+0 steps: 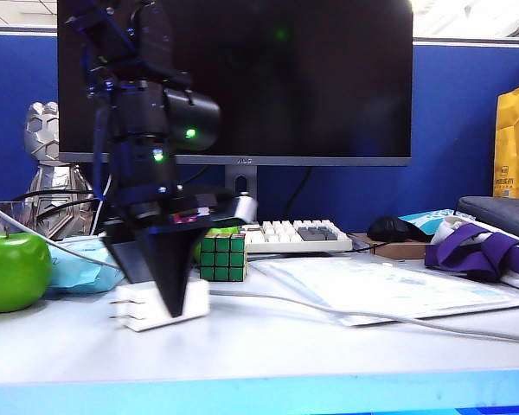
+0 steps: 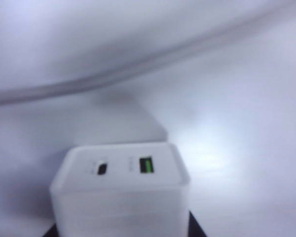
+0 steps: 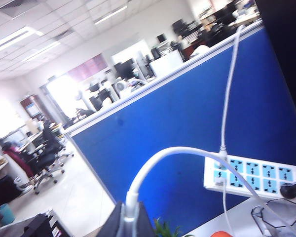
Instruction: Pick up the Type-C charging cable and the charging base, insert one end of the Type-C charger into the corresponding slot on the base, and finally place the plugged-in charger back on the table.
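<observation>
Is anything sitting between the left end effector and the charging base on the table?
Nothing visible does. The left end effector is already down at the charging base, its dark fingers straddling the white block, which rests on the table. The Type-C charging cable runs behind the base, not between them; the right end effector pinches its end.

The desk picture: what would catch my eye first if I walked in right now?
Probably the left gripper, black, reaching down over the charging base, a white block at the front of the table. The Type-C charging cable trails right. The right gripper is off the desk, pinching the cable's end.
</observation>
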Controlling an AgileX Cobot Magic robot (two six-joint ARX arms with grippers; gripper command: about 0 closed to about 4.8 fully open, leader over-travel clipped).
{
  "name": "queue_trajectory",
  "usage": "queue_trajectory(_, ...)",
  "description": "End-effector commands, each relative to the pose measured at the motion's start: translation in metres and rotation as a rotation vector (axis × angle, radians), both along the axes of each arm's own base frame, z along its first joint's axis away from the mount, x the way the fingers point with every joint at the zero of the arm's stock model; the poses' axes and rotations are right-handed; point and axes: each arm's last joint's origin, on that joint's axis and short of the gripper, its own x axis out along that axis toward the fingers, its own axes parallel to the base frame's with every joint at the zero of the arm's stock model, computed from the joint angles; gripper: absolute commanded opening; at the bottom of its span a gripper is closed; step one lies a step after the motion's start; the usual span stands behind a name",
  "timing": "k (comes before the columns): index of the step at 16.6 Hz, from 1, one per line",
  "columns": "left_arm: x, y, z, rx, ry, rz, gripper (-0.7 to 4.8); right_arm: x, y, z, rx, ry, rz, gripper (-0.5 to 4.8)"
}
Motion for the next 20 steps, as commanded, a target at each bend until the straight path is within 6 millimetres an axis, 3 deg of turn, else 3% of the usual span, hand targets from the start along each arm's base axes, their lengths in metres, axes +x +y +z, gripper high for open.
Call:
queue_trajectory(1,-0.008,-0.004,0.0,-0.04,0.063,-0.052,-0.07,-0.005,-0.002,0.008,0.018,-0.04,0.008,-0.01)
queue_trajectory(3,-0.016,-0.001,0.025,-0.117,0.06,-0.059,-0.07,-0.008,-0.007,0.014,0.03,-0.077,0.019,-0.01)
queue_trajectory(8,-0.049,0.021,0.133,-0.512,-0.182,-0.152,-0.07,-0.03,-0.032,0.046,0.121,-0.195,-0.007,-0.01)
queue_trajectory(9,-0.061,0.028,0.157,-0.595,-0.254,-0.191,-0.07,-0.037,-0.037,0.052,0.135,-0.214,-0.009,-0.01)
queue_trajectory(12,-0.086,0.043,0.202,-0.731,-0.443,-0.271,-0.07,-0.049,-0.046,0.063,0.148,-0.248,-0.019,-0.01)
queue_trajectory(14,-0.114,0.057,0.24,-0.923,-0.568,-0.398,-0.07,-0.057,-0.049,0.07,0.175,-0.277,-0.04,-0.01)
queue_trajectory(17,-0.131,0.063,0.255,-1.067,-0.556,-0.514,-0.07,-0.056,-0.049,0.069,0.169,-0.258,-0.031,-0.01)
queue_trajectory(20,-0.142,0.071,0.28,-1.15,-0.727,-0.568,-0.07,-0.058,-0.049,0.069,0.147,-0.26,0.018,-0.01)
